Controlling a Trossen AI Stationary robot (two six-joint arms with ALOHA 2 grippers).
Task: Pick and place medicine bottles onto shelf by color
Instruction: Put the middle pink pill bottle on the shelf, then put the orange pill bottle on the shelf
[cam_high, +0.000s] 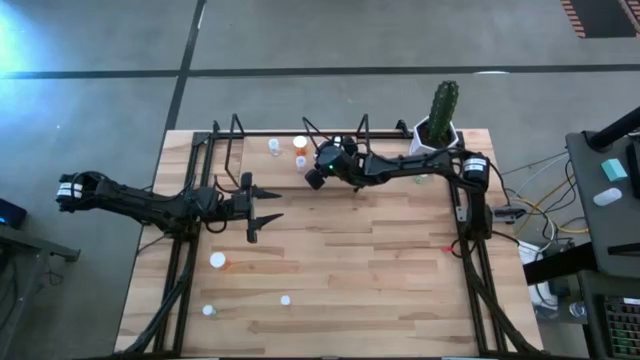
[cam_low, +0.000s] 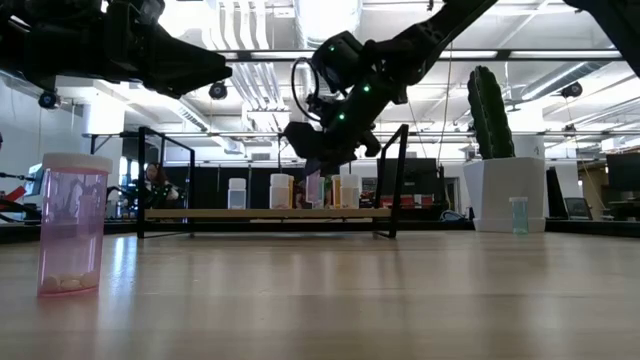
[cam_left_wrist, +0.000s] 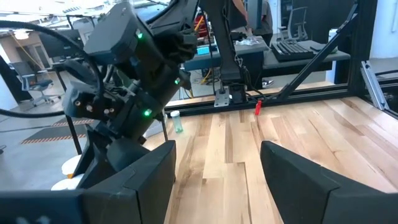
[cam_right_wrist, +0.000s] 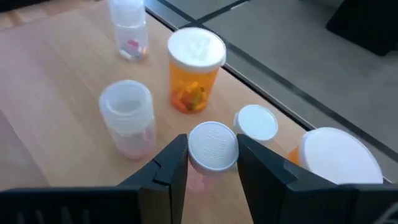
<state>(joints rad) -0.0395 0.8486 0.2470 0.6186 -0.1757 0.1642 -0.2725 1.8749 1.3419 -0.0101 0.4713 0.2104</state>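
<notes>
The shelf (cam_high: 300, 170) is a light-wood board in a black wire frame at the table's far side. On it stand an orange bottle (cam_right_wrist: 194, 71), a clear bottle (cam_right_wrist: 129, 28), a pinkish bottle (cam_right_wrist: 127, 118) and other white-capped bottles (cam_right_wrist: 339, 158). My right gripper (cam_right_wrist: 213, 149) is over the shelf, shut on a pinkish bottle (cam_low: 314, 190). My left gripper (cam_high: 262, 210) hangs open and empty above the table, near the shelf's left part. Loose bottles stand on the table near the front left (cam_high: 217, 260), (cam_high: 285, 299), (cam_high: 208, 311). My right gripper pinches the pinkish bottle's white cap (cam_right_wrist: 213, 140) by its sides between the two fingers. The fingers come in at a slant. The bottle stays upright below them (cam_low: 314, 195); I cannot tell whether its base touches the shelf board.
A white pot with a green cactus (cam_high: 440, 120) stands at the far right corner, with a small greenish bottle (cam_low: 518, 215) beside it. A pink bottle (cam_low: 72, 225) stands close to the low camera. The shelf's black wire uprights (cam_low: 400, 180) rise around the right gripper.
</notes>
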